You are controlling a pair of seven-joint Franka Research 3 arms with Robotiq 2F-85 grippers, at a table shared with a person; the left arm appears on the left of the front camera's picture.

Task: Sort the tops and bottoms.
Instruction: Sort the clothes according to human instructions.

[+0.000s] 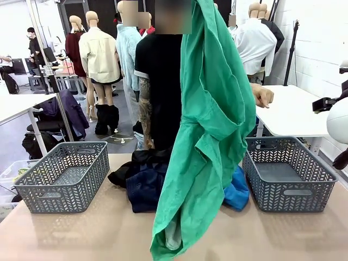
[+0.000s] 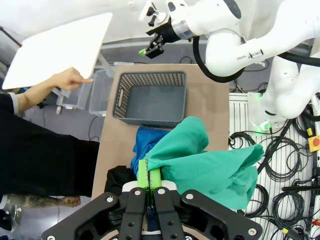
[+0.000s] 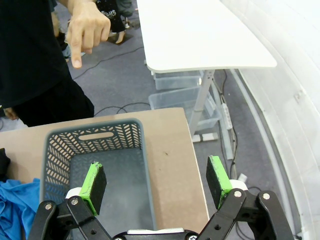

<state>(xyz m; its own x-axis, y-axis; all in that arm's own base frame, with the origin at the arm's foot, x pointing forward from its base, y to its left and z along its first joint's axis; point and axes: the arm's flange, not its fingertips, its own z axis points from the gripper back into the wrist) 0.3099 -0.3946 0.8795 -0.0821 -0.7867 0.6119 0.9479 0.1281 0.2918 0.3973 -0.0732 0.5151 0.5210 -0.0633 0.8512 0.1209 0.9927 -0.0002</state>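
The left gripper (image 2: 149, 176) has its jaws pressed together on a small fold of the green garment (image 1: 212, 136), which hangs in a long drape just beside the right basket (image 1: 321, 169), on the side toward the middle of the table (image 1: 81, 234). Its lower end dangles close to the tabletop. The black garment (image 1: 142, 159), navy garment (image 1: 144, 191) and blue garment (image 1: 239, 191) lie heaped next to the right basket, with the blue one nearest its wall. The left basket (image 1: 32, 187) sits beyond that heap from the right basket. The right gripper (image 3: 156, 179) hovers above the right basket with its jaws spread wide and nothing between them. The person's hand (image 3: 87, 30) points down from the far side of the right basket.

The pinch looks thin, so a quick swing could let the cloth slip out short of the right basket. The low hem could sweep the heap and drag the blue garment along, or catch on the right basket's rim and leave the cloth half outside. The right gripper over the right basket could also snag the drape or meet the left arm.
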